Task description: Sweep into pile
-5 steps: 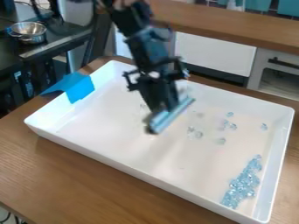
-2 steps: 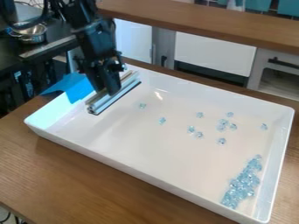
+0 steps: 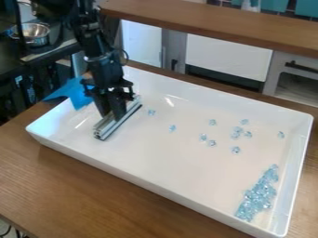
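1. The black two-finger gripper (image 3: 112, 115) is clamped on a long, silvery metal bar (image 3: 103, 131) inside the white rectangular tray (image 3: 155, 155), near its blue-taped end.
2. Clear, pale-blue faceted pieces (image 3: 256, 196) lie heaped in the opposite corner — others sit scattered between.

I've got my black arm (image 3: 104, 67) coming in from the camera view's top edge, left of centre, slanting slightly rightward on its way down; my gripper (image 3: 114, 114) points downward, its fingers clamped in a hold.
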Tool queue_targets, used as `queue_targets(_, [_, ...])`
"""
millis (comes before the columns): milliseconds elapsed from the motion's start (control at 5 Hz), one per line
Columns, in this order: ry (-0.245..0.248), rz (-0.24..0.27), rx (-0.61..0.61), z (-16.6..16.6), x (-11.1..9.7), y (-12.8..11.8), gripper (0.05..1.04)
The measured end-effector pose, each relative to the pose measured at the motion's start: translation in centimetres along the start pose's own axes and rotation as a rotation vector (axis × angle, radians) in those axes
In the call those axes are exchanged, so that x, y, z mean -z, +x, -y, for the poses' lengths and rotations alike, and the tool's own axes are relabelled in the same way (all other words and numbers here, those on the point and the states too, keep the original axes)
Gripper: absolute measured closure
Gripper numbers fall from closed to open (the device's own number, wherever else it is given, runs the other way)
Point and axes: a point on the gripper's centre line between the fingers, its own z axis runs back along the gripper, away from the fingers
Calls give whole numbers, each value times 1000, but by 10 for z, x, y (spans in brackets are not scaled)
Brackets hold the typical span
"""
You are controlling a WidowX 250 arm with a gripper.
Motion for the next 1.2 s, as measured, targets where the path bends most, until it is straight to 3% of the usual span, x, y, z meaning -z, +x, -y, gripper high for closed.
queue_targets(200, [33, -7, 2, 9, 4, 5, 758])
queue_targets(400, [32, -17, -1, 21, 7, 6, 758])
queue_targets(600, [8, -36, -6, 37, 10, 4, 758])
queue_targets(800, [-30, -79, 29, 78, 17, 1, 758])
queue_targets(1200, [-45, -92, 15, 114, 19, 8, 758])
